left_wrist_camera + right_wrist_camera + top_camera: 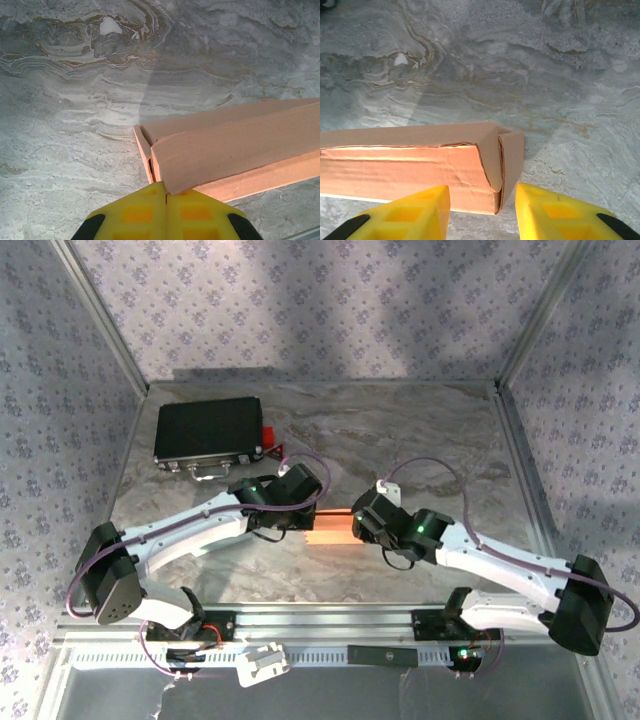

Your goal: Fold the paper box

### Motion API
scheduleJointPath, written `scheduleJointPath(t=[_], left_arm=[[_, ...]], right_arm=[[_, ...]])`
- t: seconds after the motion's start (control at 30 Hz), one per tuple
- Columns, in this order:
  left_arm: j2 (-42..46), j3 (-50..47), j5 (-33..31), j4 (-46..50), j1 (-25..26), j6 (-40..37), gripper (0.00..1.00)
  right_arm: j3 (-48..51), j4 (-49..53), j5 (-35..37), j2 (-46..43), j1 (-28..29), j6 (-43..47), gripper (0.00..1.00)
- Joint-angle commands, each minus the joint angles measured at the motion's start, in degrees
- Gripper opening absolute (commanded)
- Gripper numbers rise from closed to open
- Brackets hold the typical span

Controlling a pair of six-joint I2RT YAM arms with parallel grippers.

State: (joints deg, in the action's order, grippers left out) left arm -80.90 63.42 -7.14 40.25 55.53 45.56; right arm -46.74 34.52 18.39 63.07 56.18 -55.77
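Cardboard, brown and creased, makes up the long paper box (330, 531). It lies flat on the marble-patterned tabletop (420, 430), to the near right of the black case (208, 432) and well apart from it. The left end effector (166, 186) stands at the end of the box closer to the case. Its yellow fingers (135, 212) are pressed together, tips touching the lower corner of that end, where a folded flap overlaps the side wall. Whether any cardboard is pinched between them cannot be told. The right end effector (482, 202) is at the end farther from the case and partly open. Its two yellow fingers (407, 212) are set apart with the box's corner between them, neither plainly touching it. A red part (268, 435) sits against the case's right side.
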Motion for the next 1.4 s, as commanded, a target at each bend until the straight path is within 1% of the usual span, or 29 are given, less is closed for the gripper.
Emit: scheduleJointPath(t=[0.0,0.1,0.2,0.27,0.3,0.33,0.37,0.47,0.5,0.6,0.67,0.77,0.83,0.9,0.93,1.03,1.07,1.1,1.17,1.37], left_arm=[[-0.30,-0.10,-0.53,1.56,0.37,0.34,0.00],[-0.48,0.04,-0.49,1.51,0.37,0.24,0.00],[-0.57,0.02,-0.41,1.59,0.46,0.27,0.00],[-0.65,-0.07,-0.46,1.52,0.55,0.17,0.00],[-0.63,0.04,-0.39,1.67,0.61,0.17,0.00],[-0.74,-0.04,-0.40,1.63,0.63,0.16,0.00],[-0.77,0.03,-0.35,1.63,0.70,0.21,0.00],[-0.89,0.41,-0.43,1.83,0.81,0.23,0.00],[-1.00,0.72,-0.60,1.97,0.94,0.07,0.00],[-1.36,1.30,-1.73,2.68,1.64,0.08,0.00],[-1.49,1.36,-2.33,2.83,2.02,0.24,0.00],[-1.77,1.21,-3.33,2.89,2.47,0.62,0.00],[-1.69,1.19,-3.75,2.82,2.78,0.87,0.00],[-1.79,1.18,-4.11,2.59,3.00,1.10,0.00],[-1.84,1.20,-4.28,2.55,3.18,1.17,0.00],[-2.06,1.53,-4.84,2.63,3.53,1.29,0.00],[-2.12,1.53,-4.97,2.63,3.65,1.39,0.00],[-2.10,1.53,-5.18,2.56,3.81,1.46,0.00],[-2.09,1.43,-5.42,2.64,4.05,1.67,0.00],[-2.35,1.47,-5.52,2.47,4.50,1.87,0.00]], right_arm=[[-0.03,1.21,0.06,-2.88,0.33,-1.80,0.43],[0.68,1.31,-0.49,-4.85,0.02,-5.63,0.46],[1.45,1.08,-1.06,-7.12,-0.19,-11.16,0.52],[1.88,0.74,-0.99,-8.84,-0.53,-14.69,0.52],[2.08,0.17,-0.77,-9.57,-0.85,-14.78,0.50],[1.85,-2.12,-0.58,-9.95,-0.94,-13.11,0.49],[0.86,-1.81,0.20,-9.63,-1.16,-11.27,0.48],[-3.00,4.65,2.36,-6.49,-1.84,-6.51,0.43],[-3.26,5.77,2.14,-5.67,-2.07,-5.01,0.43],[-2.44,5.18,-3.76,-4.09,-7.02,-2.18,0.44],[-1.52,3.09,-6.32,-4.52,-9.67,-2.79,0.49],[-0.57,4.06,-8.01,-5.97,-10.98,-9.54,0.63],[1.76,1.88,-10.57,-7.86,-12.11,-15.81,0.69],[5.90,-3.10,-13.76,-9.81,-13.38,-24.44,0.72],[8.16,-5.29,-15.12,-10.51,-13.79,-30.22,0.73],[12.00,-5.35,-15.81,-11.21,-13.21,-48.68,0.74],[12.74,-6.43,-16.68,-11.21,-13.13,-51.76,0.74],[12.97,-6.70,-16.84,-11.23,-12.83,-53.92,0.75],[12.26,-5.81,-14.44,-11.75,-11.28,-57.87,0.75],[12.26,-5.41,-9.04,-16.38,-8.97,-60.73,0.77]])
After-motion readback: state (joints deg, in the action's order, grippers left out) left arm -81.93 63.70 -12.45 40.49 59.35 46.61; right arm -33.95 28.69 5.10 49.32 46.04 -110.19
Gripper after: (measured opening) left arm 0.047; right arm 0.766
